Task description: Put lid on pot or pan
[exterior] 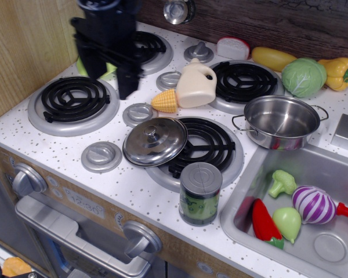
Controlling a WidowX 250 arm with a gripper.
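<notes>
The steel lid [155,141] with its small knob lies tilted on the front left rim of the front middle burner [203,147]. The shallow steel pot [281,121] with wire loop handles stands empty to the right of that burner, at the sink's edge. My black gripper [111,78] hangs above the stove between the two left burners, up and left of the lid and apart from it. Its two fingers point down with a gap between them and hold nothing.
A green-labelled tin can [200,193] stands at the front, right of the lid. A toy corn [165,101] and a cream jug [196,84] sit just behind the lid. The sink [330,165] holds toy vegetables. A cabbage [303,77] and a yellow pepper [337,72] lie at the back right.
</notes>
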